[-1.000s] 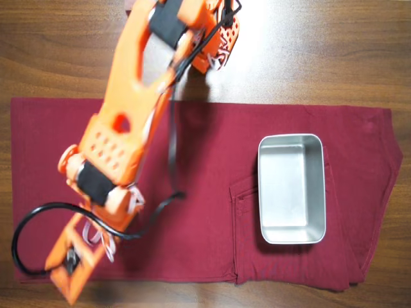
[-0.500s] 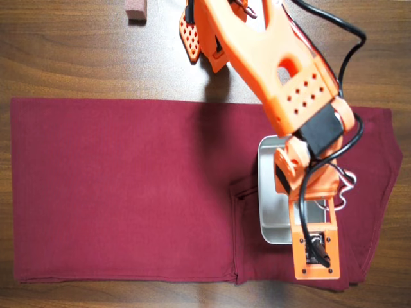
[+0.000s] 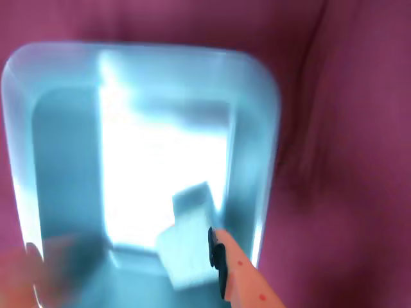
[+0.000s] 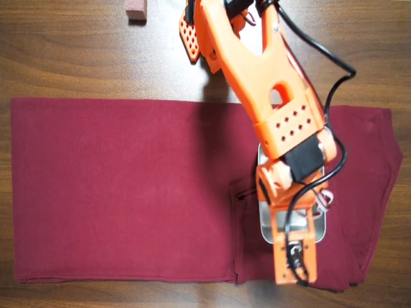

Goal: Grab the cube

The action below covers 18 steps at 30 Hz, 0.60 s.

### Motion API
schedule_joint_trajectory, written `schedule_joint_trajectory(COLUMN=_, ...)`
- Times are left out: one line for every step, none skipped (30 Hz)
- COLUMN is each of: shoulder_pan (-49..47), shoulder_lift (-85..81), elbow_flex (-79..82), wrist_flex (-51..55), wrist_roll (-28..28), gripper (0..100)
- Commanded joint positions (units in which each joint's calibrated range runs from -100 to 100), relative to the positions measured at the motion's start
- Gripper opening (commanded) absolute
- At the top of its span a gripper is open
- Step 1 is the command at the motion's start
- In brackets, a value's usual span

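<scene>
While the orange arm (image 4: 257,70) reaches from the far edge of the wooden bench (image 4: 77,58) out over the dark red cloth (image 4: 122,192), its wrist hangs directly above the metal tray (image 4: 262,228), which sits on the cloth toward the near right corner of the bench as the overhead view shows it. That view hides nearly all of the tray and everything in it under the arm. In the wrist view, blurred and washed pale blue, the tray (image 3: 26,128) fills most of the picture and the cube (image 3: 187,247) shows as a pale block resting on the tray floor near the bottom edge of the picture, just left of the one orange finger (image 3: 244,273) that enters from the lower right; a second pale shape just above it may be its glare or reflection. The cube appears to lie right beside that fingertip, perhaps touching it, on its left. A faint orange smear at the lower left corner may be the other finger, but I cannot tell, so whether the gripper (image 3: 138,266) is spread or closing on the cube is not clear. A reddish-brown block (image 4: 136,11) stands well apart at the far edge.
</scene>
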Motion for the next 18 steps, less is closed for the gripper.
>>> schedule_joint_trajectory(shoulder_pan=6.7, shoulder_lift=-12.2, elbow_flex=3.7, wrist_flex=-10.8, wrist_roll=2.3, gripper=0)
schedule_joint_trajectory(shoulder_pan=10.1, shoulder_lift=-18.0, elbow_flex=8.6, wrist_flex=-16.3, wrist_roll=2.7, gripper=0)
schedule_joint_trajectory(shoulder_pan=14.0, shoulder_lift=-23.6, elbow_flex=15.0, wrist_flex=-22.7, wrist_roll=3.3, gripper=0)
schedule_joint_trajectory(shoulder_pan=18.0, shoulder_lift=-29.6, elbow_flex=23.7, wrist_flex=-30.8, wrist_roll=4.8, gripper=0)
schedule_joint_trajectory(shoulder_pan=21.6, shoulder_lift=-35.0, elbow_flex=31.6, wrist_flex=-35.1, wrist_roll=6.1, gripper=0)
schedule_joint_trajectory(shoulder_pan=24.6, shoulder_lift=-40.3, elbow_flex=38.8, wrist_flex=-37.2, wrist_roll=6.7, gripper=0)
schedule_joint_trajectory(shoulder_pan=26.6, shoulder_lift=-47.0, elbow_flex=47.7, wrist_flex=-39.5, wrist_roll=7.6, gripper=0)
schedule_joint_trajectory(shoulder_pan=27.6, shoulder_lift=-54.0, elbow_flex=55.5, wrist_flex=-38.9, wrist_roll=8.1, gripper=0)
schedule_joint_trajectory(shoulder_pan=28.4, shoulder_lift=-59.6, elbow_flex=60.6, wrist_flex=-35.4, wrist_roll=8.2, gripper=0)
schedule_joint_trajectory(shoulder_pan=28.6, shoulder_lift=-64.0, elbow_flex=63.5, wrist_flex=-30.5, wrist_roll=7.6, gripper=0)
schedule_joint_trajectory(shoulder_pan=28.6, shoulder_lift=-66.3, elbow_flex=64.6, wrist_flex=-25.1, wrist_roll=6.7, gripper=0)
schedule_joint_trajectory(shoulder_pan=29.1, shoulder_lift=-68.9, elbow_flex=66.5, wrist_flex=-21.6, wrist_roll=6.5, gripper=0)
schedule_joint_trajectory(shoulder_pan=29.4, shoulder_lift=-71.6, elbow_flex=68.4, wrist_flex=-17.9, wrist_roll=6.6, gripper=0)
schedule_joint_trajectory(shoulder_pan=29.7, shoulder_lift=-74.3, elbow_flex=70.6, wrist_flex=-14.9, wrist_roll=6.6, gripper=0)
schedule_joint_trajectory(shoulder_pan=30.1, shoulder_lift=-77.1, elbow_flex=73.4, wrist_flex=-12.1, wrist_roll=6.9, gripper=0)
schedule_joint_trajectory(shoulder_pan=30.7, shoulder_lift=-80.1, elbow_flex=76.4, wrist_flex=-9.4, wrist_roll=7.2, gripper=0)
schedule_joint_trajectory(shoulder_pan=31.1, shoulder_lift=-83.0, elbow_flex=79.0, wrist_flex=-6.3, wrist_roll=7.4, gripper=0)
schedule_joint_trajectory(shoulder_pan=31.6, shoulder_lift=-85.4, elbow_flex=81.2, wrist_flex=-3.4, wrist_roll=7.4, gripper=0)
